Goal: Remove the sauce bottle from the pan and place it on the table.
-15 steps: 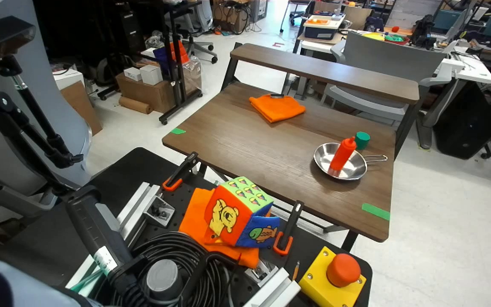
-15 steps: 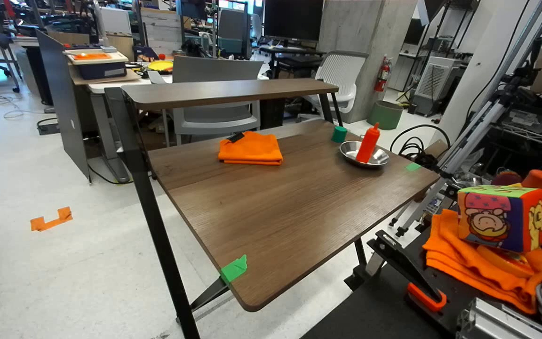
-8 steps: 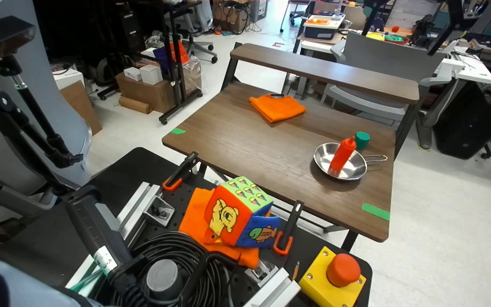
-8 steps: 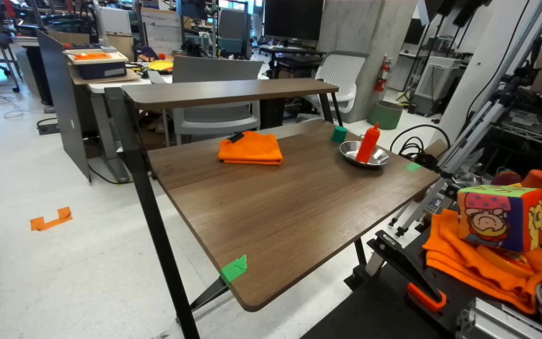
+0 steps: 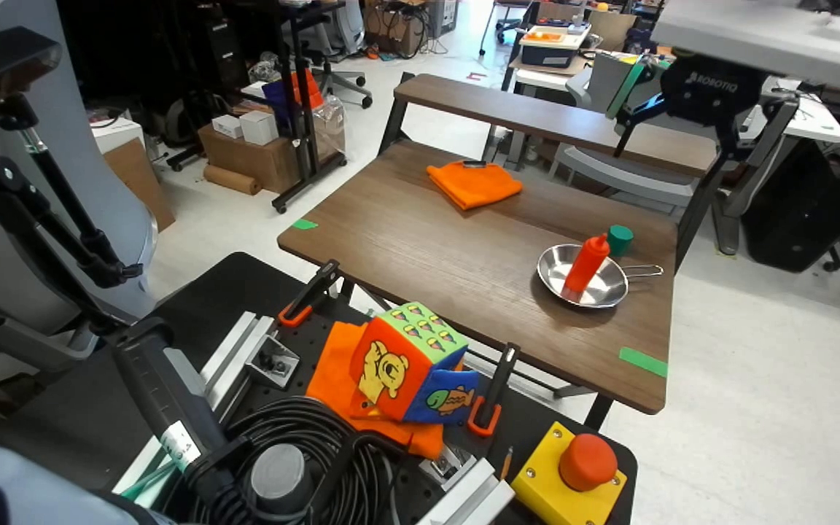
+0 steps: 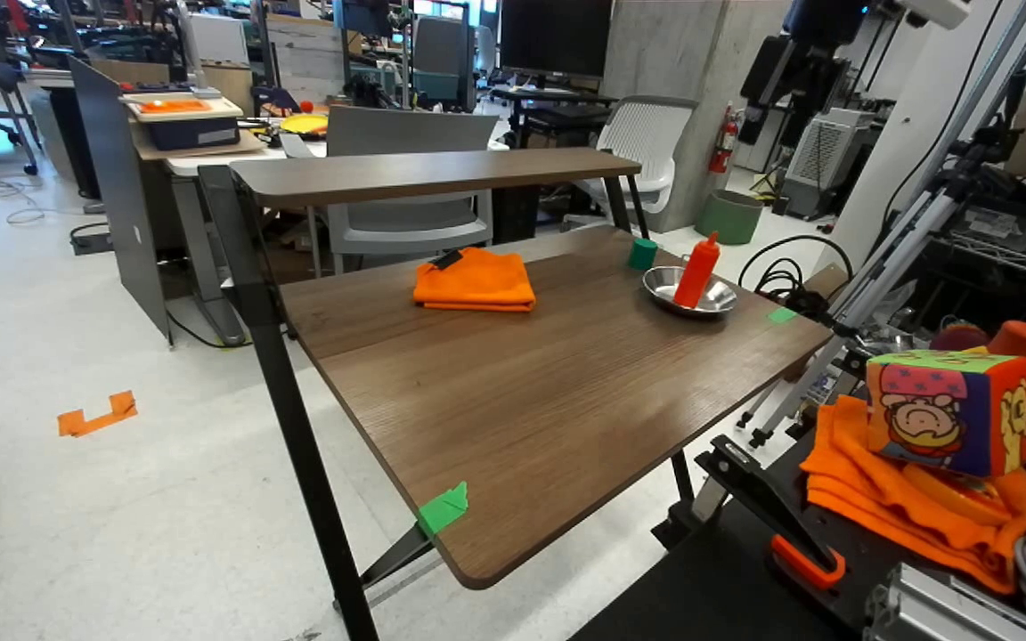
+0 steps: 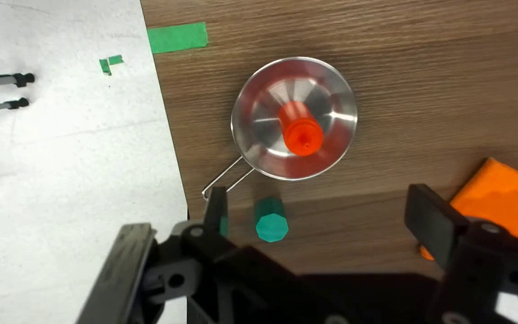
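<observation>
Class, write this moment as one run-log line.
pincer: open, holding nothing | red sauce bottle: standing in silver pan | move to table: not yet done

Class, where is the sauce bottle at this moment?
In the wrist view, the sauce bottle stands inside the silver pan, in the picture's upper half, with the green object nearer the bottom edge and the orange cloth to the right.
</observation>
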You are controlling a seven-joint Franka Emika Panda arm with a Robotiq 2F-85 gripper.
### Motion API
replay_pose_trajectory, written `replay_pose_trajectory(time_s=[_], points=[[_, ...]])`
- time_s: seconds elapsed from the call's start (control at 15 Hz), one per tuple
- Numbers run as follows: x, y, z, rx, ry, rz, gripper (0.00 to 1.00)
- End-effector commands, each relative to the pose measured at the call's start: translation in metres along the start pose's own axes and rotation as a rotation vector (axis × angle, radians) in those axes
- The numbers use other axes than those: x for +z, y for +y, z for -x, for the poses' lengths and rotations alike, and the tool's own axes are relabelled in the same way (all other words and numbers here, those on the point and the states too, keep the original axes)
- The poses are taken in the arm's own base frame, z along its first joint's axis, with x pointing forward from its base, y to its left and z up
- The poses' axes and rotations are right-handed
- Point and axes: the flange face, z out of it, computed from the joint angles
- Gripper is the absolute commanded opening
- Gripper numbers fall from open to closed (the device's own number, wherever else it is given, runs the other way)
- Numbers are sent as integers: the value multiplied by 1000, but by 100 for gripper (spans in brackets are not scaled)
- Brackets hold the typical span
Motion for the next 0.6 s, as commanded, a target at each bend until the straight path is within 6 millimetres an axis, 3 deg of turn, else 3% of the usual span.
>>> replay_pose_trajectory(time_s=[0.0,0.53], points=[[38,1,-25,8,-58,47,100],[99,-9,-35,-32,-145,105,100]])
